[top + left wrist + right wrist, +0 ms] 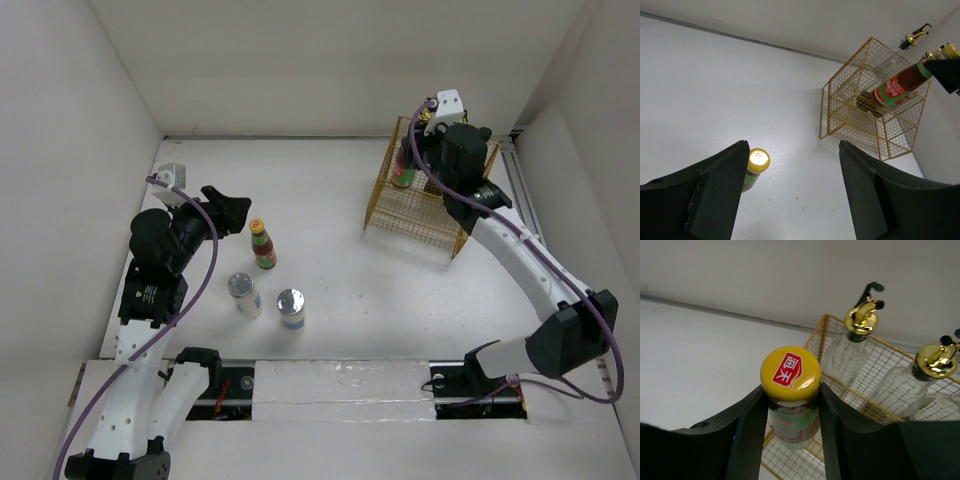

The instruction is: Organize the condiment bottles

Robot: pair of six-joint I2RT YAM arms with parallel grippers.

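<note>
Basket (405, 220) yellow wire grid; sauce bottle (790, 400) yellow cap, red logo; cruets (852, 352) clear, gold spouts; jars (291, 303) silver lids.

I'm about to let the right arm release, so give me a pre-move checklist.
1. Grip: right tool shut on held bottle neck: ok.
2. Held bottle within yellow basket: ok.
3. Its base resting on basket floor: cannot tell.
4. Both cruets upright in basket: ok.
5. Left tool open, not touching table bottle: ok.
6. Both jars upright: ok.
</note>
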